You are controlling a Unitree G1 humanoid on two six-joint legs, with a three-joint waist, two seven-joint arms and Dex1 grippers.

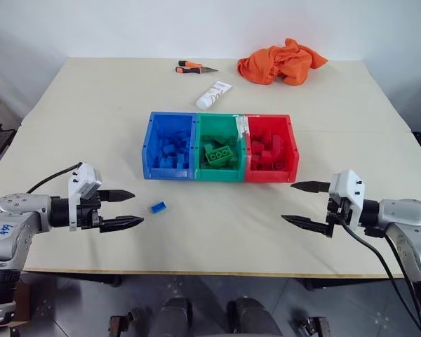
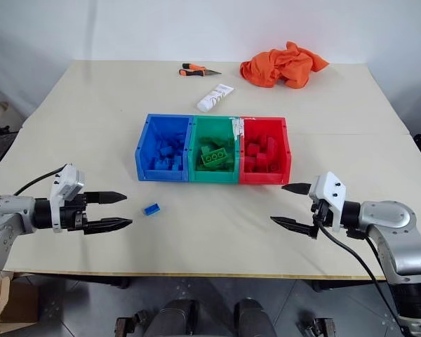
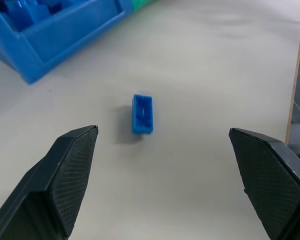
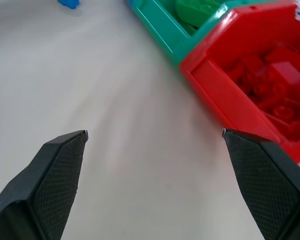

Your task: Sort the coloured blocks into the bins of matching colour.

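- Step in hand, as I read it: you're down to the last loose piece. One small blue block (image 1: 158, 207) lies on the table (image 1: 217, 239), out in front of the blue bin (image 1: 170, 146), not touching it.
- Left gripper (image 1: 130, 209): fingers spread wide, nothing btwn them. In the left wrist view the blue block (image 3: 142, 114) sits just ahead of the fingertips, roughly centred on the gap, nearer the one fingertip (image 3: 85, 137) than the other.
- Right gripper (image 1: 299, 203): also wide open, empty, hanging over bare table w/ the red bin (image 4: 250, 80) ahead of its tips & the green bin (image 1: 220, 149) beyond that.
- Blue, green & red bins each hold bricks of their own colour already.
- Next move, my call: push the left gripper fwd & down so the tips straddle the block, close on it, lift, carry over the blue bin's low front lip, let go. The block is tiny vs the finger spread, so centre it well before closing or it'll skid.
- Hard to tell: how many bricks are in each bin (they pile & blend); whether the block lies studs up or hollow side up.
- Off-task bits well beyond the bins: white tube (image 1: 213, 95), orange cloth (image 1: 281, 62), orange-handled tool (image 1: 194, 68).
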